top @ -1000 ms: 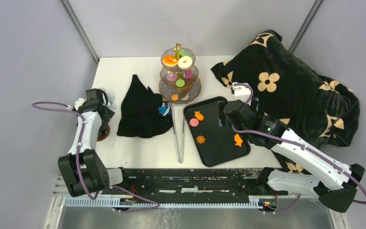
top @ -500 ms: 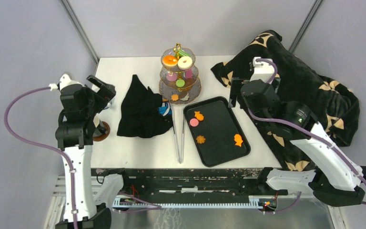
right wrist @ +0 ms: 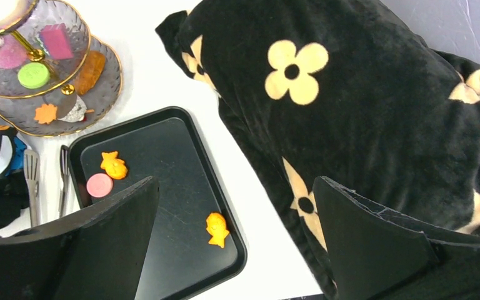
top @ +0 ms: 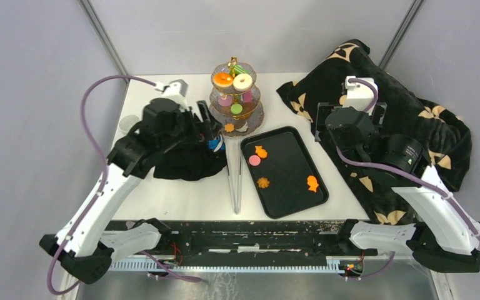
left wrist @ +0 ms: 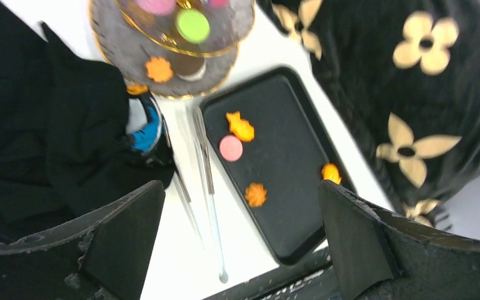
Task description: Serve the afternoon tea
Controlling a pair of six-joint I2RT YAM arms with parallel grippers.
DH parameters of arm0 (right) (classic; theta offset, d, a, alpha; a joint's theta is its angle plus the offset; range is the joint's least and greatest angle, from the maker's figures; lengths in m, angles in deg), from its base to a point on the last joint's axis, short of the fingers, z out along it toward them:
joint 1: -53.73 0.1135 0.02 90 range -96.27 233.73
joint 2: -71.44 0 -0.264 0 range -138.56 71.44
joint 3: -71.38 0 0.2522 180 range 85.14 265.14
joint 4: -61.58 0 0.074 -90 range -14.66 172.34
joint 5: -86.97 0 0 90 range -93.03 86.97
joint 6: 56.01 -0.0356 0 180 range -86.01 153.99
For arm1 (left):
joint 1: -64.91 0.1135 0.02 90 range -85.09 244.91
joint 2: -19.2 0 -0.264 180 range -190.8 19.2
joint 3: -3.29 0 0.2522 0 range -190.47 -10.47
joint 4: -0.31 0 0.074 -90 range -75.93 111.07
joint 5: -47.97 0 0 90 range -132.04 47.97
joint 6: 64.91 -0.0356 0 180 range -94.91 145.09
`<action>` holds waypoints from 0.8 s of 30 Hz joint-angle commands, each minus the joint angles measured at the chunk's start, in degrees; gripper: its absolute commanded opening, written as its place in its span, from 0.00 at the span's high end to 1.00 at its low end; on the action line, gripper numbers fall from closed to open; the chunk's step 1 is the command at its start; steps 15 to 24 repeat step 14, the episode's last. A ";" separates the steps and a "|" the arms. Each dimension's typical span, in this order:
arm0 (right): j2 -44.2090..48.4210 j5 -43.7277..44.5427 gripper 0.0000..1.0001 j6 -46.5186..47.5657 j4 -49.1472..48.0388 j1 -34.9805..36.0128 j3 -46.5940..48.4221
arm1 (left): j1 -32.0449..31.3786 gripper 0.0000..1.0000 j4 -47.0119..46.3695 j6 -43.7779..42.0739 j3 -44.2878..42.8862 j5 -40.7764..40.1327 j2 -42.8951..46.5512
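Three orange cookies (top: 263,182) and a pink disc (top: 254,160) lie on the tray (top: 287,200); donuts (top: 242,82) top the stand (top: 253,122).

No readable text, labels, brands or numbers in any view. The main marking is a cream flower pattern on the black blanket (top: 406,134) — decoration, not lettering. The black tray (top: 287,172) and the tiered stand (top: 257,119) carry nothing legible.

Flowered black blanket (top: 425,119), black tray (top: 287,169), metal tongs (top: 236,203), crumpled black cloth (top: 181,165), perhaps clothing
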 commanded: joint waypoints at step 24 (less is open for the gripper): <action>-2.80 4.46 0.00 -3.26 4.28 -0.23 0.23 | -5.63 0.01 -9.36 -5.20 5.69 -4.44 0.07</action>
